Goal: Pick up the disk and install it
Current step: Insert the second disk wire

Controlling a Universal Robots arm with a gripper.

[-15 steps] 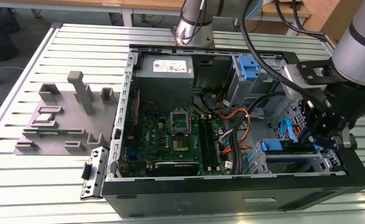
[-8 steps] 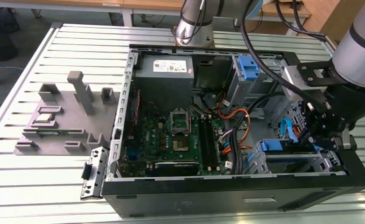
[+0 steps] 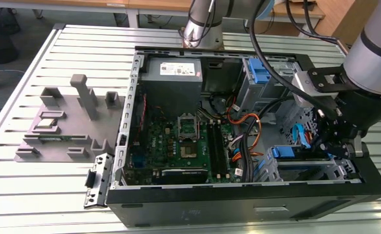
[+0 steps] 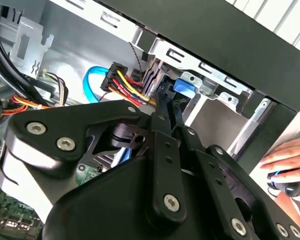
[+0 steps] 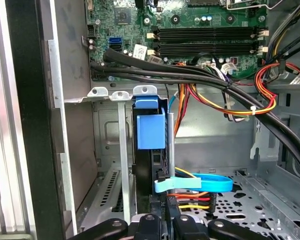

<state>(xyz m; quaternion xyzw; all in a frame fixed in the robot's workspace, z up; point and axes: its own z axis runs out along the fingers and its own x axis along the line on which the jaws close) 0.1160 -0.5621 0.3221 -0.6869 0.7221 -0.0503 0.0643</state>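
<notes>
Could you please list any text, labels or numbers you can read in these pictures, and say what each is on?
No text is legible.
White sticker on the power supply: print too small to read.
White label on the motherboard: blurred, unreadable.
The disk: its blue rail faces the camera, no print on it.

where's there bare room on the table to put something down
Bare slatted table lies below the grey fixture and along the far edge at the exterior view's left, beside the case. Inside the case it is crowded: cables, motherboard and gripper.
</notes>
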